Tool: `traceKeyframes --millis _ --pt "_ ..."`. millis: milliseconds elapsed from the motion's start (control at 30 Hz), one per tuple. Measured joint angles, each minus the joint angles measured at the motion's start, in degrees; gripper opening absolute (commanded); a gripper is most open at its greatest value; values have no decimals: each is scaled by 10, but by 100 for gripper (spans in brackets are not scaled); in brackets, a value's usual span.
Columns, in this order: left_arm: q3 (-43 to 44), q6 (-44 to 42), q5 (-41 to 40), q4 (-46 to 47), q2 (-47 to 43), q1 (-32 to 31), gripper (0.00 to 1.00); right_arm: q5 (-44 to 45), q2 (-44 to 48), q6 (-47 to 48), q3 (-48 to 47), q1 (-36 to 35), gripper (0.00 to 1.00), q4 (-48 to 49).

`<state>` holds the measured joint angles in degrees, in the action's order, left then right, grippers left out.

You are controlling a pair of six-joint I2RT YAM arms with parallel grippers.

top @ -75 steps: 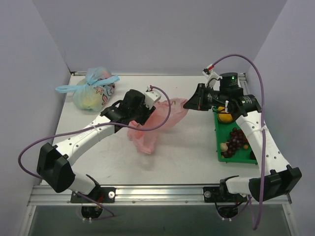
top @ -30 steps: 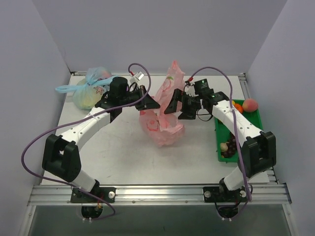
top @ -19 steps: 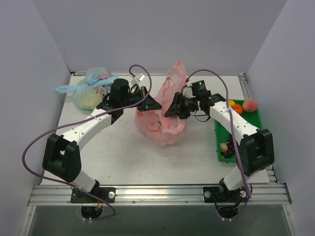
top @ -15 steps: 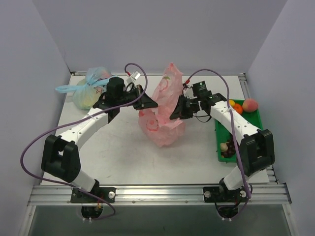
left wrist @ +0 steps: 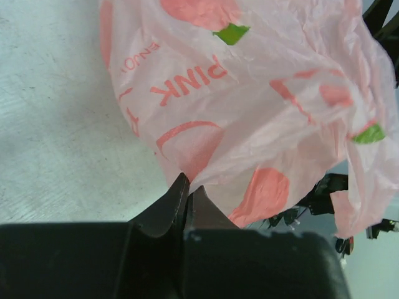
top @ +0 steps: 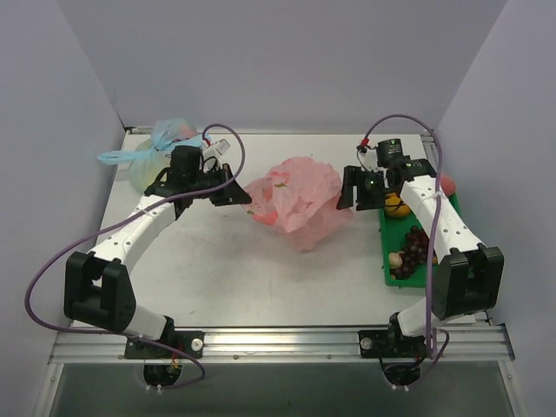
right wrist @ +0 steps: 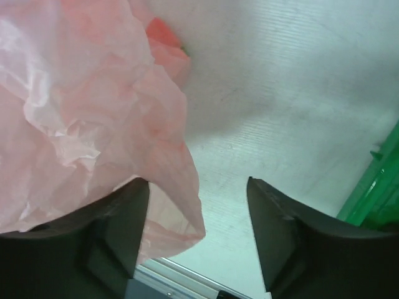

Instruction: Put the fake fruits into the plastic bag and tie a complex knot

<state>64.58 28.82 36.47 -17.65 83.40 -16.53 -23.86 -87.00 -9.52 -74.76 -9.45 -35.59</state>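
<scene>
The plastic bag (top: pixel 297 198), pink with peach prints, hangs from my left gripper over the table's middle. My left gripper (top: pixel 243 197) is shut on its left edge; in the left wrist view the fingertips (left wrist: pixel 179 190) pinch the film of the plastic bag (left wrist: pixel 262 106). My right gripper (top: pixel 344 200) stands open at the bag's right side, and a loose fold of the plastic bag (right wrist: pixel 93 131) hangs between its fingers (right wrist: pixel 128 208) without being pinched. The fake fruits sit in the green tray (top: pixel 387 230): a yellow-orange one (top: pixel 398 207), a grape bunch (top: pixel 420 245), pale pieces (top: pixel 396 259). The knot is out of view.
A pale blue tied bag (top: pixel 163 163) sits at the back left corner. The green tray's edge (right wrist: pixel 381 187) shows at the right of the right wrist view. Grey walls close the table on three sides; a metal rail (top: pixel 278 340) runs along the near edge.
Both grippers held the pink bag raised; now it has sunk and hangs from the left gripper. The right gripper opened, let go and moved right. The left arm pulled left, keeping its grip.
</scene>
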Motion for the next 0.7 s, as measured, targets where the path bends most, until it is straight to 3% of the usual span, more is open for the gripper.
traceKeyframes --millis 33,133,467,700 --pt "5 -7 0 -4 3 -7 0 -7 1 12 -8 -7 79 -5" --pt "23 -8 7 -7 19 -23 0 -12 9 42 -31 -27 93 -18" --pt "57 -12 57 -26 41 -29 0 18 81 211 -81 -62 100 -11" --pt "84 -9 78 -39 57 -29 0 -63 88 332 -87 -123 100 4"
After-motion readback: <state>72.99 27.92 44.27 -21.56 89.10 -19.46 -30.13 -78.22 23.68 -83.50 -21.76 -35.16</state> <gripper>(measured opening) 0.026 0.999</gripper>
